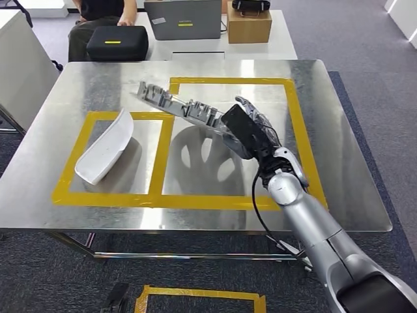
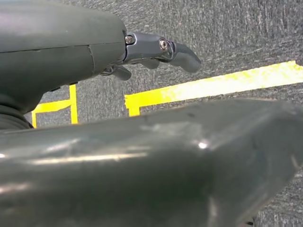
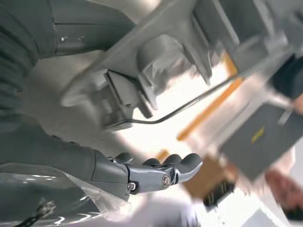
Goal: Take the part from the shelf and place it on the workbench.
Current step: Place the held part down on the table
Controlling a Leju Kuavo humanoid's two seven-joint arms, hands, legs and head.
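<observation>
**Right hand holds the round grey wheel cover above the steel surface**

Right hand (image 1: 251, 134) grips one edge of the round grey wheel cover (image 1: 177, 105), which juts out over the yellow-taped rectangle (image 1: 295, 117) on the surface (image 1: 344, 195) — apparently on its way to being set down. A white curved shell (image 1: 105, 147) lies in the neighbouring taped box. Close up, the right wrist view shows fingers (image 3: 171, 165) curled beneath the part's underside. Left hand (image 2: 157, 49) hangs over carpet, fingers relaxed and apart, holding nothing.
</observation>
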